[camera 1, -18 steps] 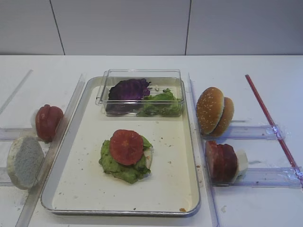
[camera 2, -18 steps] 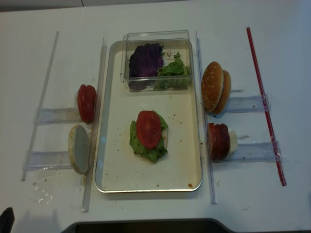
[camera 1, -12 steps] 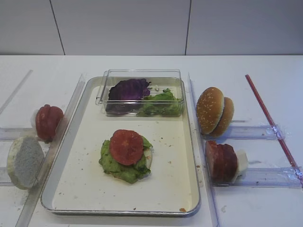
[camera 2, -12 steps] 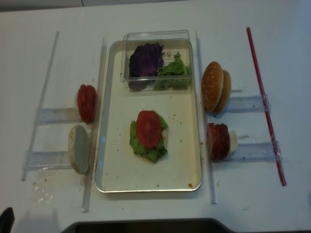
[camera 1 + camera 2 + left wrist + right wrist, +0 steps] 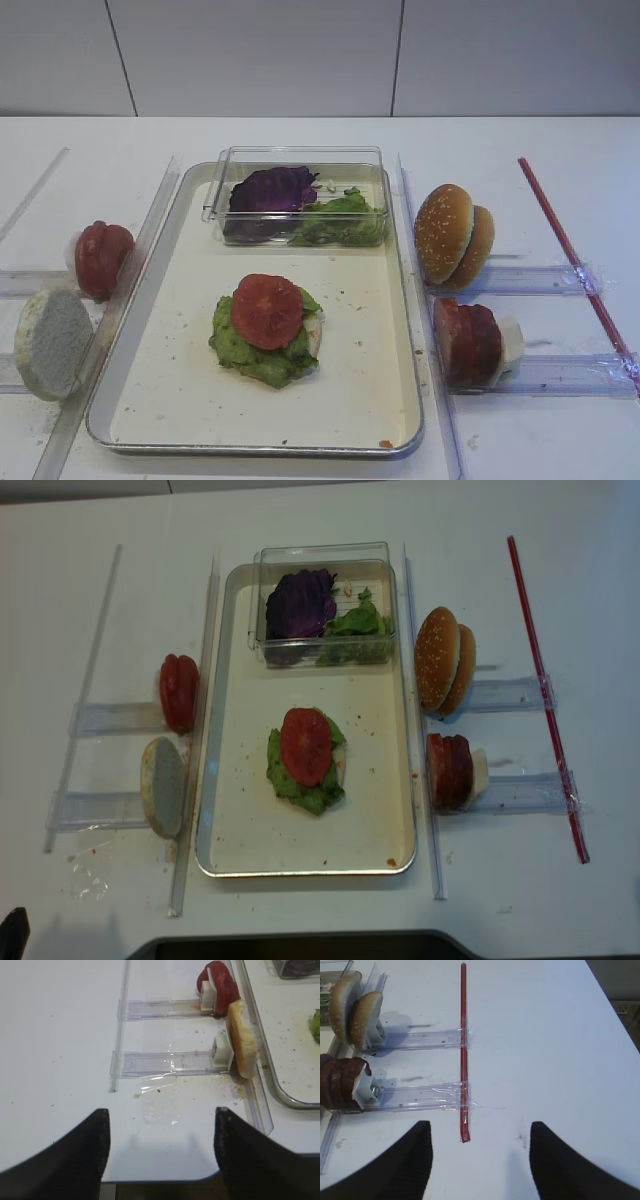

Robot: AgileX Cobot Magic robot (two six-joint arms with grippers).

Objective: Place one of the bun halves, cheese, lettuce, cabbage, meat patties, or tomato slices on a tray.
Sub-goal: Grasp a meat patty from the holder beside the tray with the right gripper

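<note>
Silver tray (image 5: 400, 300) at frame centre already holds lettuce (image 5: 245, 350) under a tomato slice (image 5: 267, 310), both the left gripper (image 5: 159, 1145) and the right gripper (image 5: 480, 1160) hang wide and empty, so next, I judge, comes fetching a meat patty (image 5: 468, 343) at lower right.

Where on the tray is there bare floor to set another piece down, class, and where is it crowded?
The tray has bare floor along its near edge, below the lettuce and tomato stack, and strips either side of it. A band lies free between the stack and the clear box. The far end is crowded by that box.
</note>
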